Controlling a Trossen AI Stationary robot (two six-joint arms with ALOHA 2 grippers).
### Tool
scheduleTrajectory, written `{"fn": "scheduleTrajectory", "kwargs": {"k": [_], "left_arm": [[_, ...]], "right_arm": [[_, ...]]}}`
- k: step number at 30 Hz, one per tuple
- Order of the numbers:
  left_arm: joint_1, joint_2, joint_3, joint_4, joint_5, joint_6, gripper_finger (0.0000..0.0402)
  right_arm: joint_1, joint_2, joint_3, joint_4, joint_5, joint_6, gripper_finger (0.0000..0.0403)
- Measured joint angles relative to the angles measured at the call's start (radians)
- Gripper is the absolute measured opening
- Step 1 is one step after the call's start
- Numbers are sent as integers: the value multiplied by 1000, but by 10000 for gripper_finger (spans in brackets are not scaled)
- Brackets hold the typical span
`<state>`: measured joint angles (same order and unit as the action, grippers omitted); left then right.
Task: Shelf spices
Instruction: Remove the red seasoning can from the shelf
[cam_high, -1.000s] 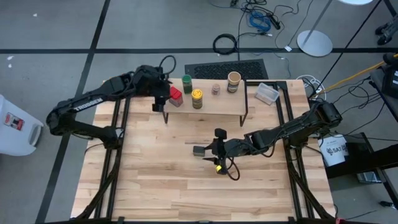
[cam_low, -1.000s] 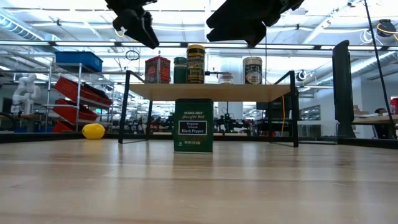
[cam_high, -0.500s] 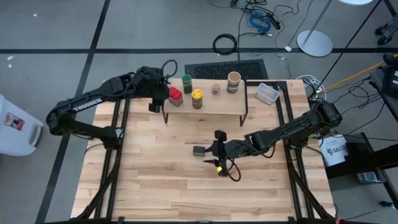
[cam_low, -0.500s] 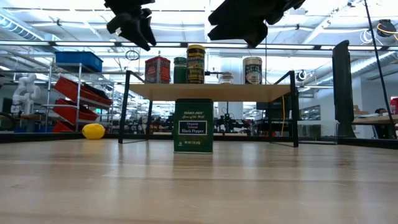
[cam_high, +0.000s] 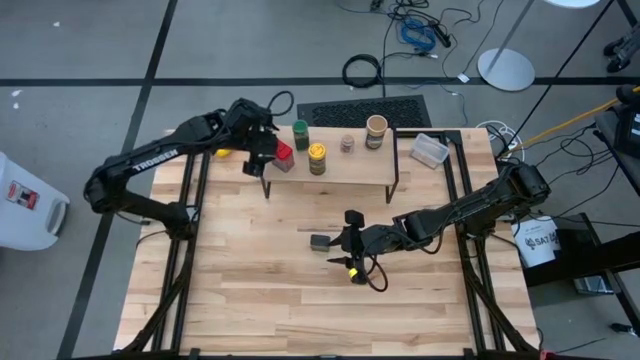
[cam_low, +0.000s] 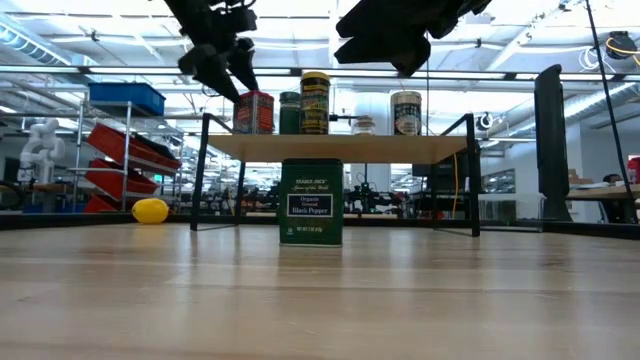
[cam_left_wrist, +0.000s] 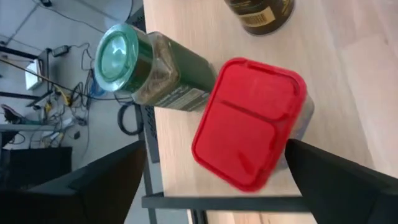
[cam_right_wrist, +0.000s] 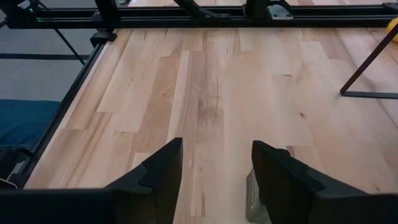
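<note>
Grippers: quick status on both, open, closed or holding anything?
Left gripper: open above the red tin on the shelf, holding nothing.
Right gripper: open, holding nothing.

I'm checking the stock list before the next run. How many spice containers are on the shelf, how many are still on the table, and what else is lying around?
Spice containers on the shelf: 5
Spice tins on the table: 1, the black pepper tin
Clear tubs: 1
Yellow balls: 1
Total: 8
</note>
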<state>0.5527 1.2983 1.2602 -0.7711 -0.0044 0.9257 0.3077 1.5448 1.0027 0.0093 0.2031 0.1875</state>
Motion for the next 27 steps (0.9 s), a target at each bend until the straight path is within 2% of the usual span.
{"fn": "scheduleTrajectory", "kwargs": {"k": [7,18,27], "left_arm": [[0,44,0,-8,7,-3,396],[0,58,0,-34,87,-29,393],[-1,58,-1,-82,87,-56,337]], "right_arm": [[0,0,0,0,0,-1,181],[0,0,0,0,-24,-1,181],[0,0,0,0,-24,-1,181]]}}
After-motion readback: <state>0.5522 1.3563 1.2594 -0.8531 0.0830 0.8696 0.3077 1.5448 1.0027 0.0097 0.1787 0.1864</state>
